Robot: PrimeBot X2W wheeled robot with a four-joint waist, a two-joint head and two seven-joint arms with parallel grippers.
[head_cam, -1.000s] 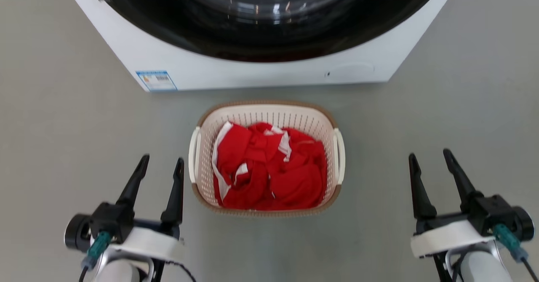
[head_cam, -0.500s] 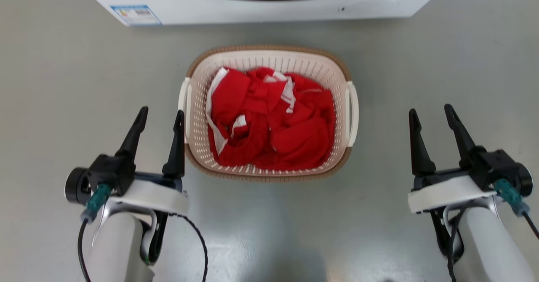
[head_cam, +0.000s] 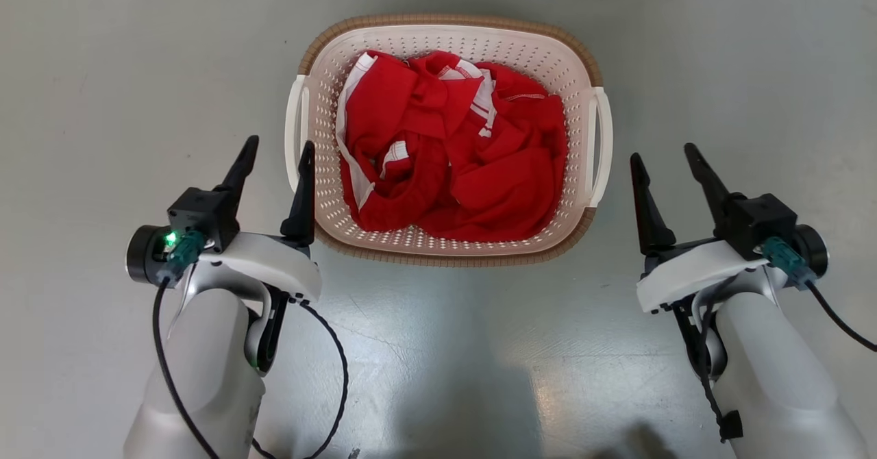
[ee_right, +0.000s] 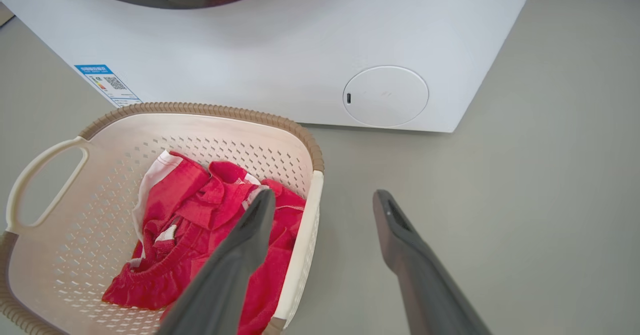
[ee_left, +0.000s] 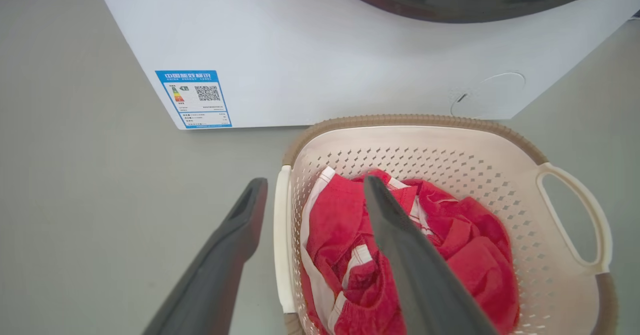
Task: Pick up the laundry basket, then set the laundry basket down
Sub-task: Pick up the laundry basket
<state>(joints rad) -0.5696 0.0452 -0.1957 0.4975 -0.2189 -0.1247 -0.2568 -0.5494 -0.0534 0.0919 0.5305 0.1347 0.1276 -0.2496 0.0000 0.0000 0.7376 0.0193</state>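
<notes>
The laundry basket (head_cam: 449,22) stands on the grey floor, cream and perforated with a brown rim, holding red clothes (head_cam: 452,151). My left gripper (head_cam: 279,144) is open at its left handle (head_cam: 294,130); in the left wrist view the gripper (ee_left: 315,181) has that handle (ee_left: 282,235) showing between its fingers. My right gripper (head_cam: 663,153) is open just right of the right handle (head_cam: 603,144). In the right wrist view the gripper (ee_right: 324,192) has that side's handle (ee_right: 305,255) between its fingers. Neither gripper holds anything.
A white washing machine (ee_left: 325,50) with a dark round door stands right behind the basket, also seen in the right wrist view (ee_right: 300,40). Grey floor (head_cam: 103,103) lies open on both sides and in front of the basket.
The head camera has tilted down, so the washing machine has left the picture's top. Both open grippers now stand closer alongside the basket's handles.
</notes>
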